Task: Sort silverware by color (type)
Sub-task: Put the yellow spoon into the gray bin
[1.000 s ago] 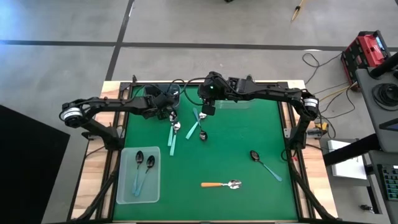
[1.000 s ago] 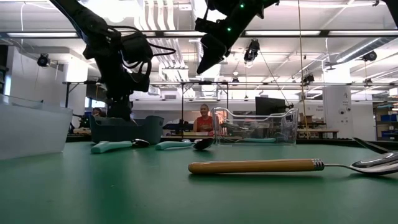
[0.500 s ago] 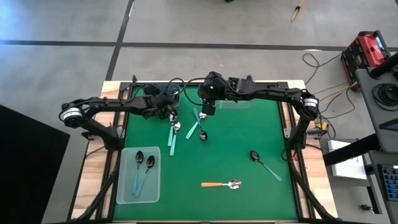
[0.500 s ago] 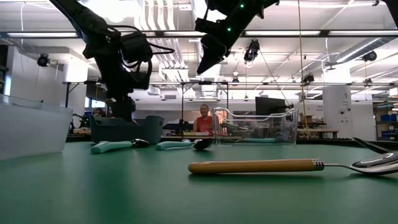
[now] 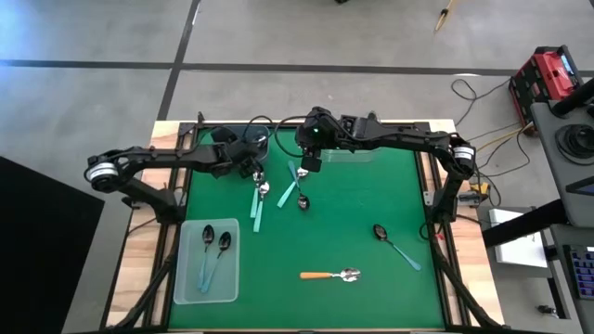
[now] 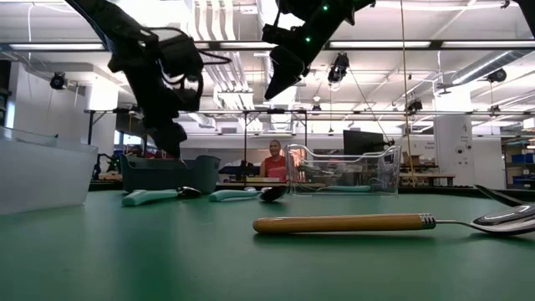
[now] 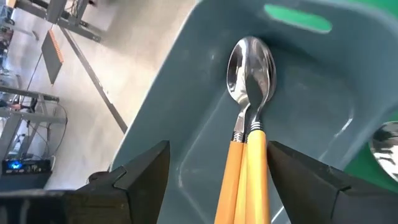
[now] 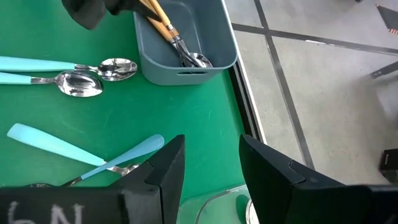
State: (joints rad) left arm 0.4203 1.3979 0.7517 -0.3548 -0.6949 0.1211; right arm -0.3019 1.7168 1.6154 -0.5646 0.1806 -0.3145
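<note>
Bright, even overhead light from ceiling fixtures (image 6: 251, 17) in the hall. The green felt tabletop (image 5: 371, 213) shows only soft shadows. Glare glints off shiny silver spoon bowls (image 7: 250, 62).

Orange-handled spoons (image 7: 249, 124) run out of frame inside the grey bin (image 7: 186, 112).

Their handle ends are cut off at the left wrist picture's edge; beside the bin, another spoon (image 7: 387, 142) shows only part of its bowl.

Four orange-handled spoons (image 5: 330, 275), four teal-handled spoons (image 5: 257, 211), three blue-handled spoons (image 5: 397, 246).
</note>
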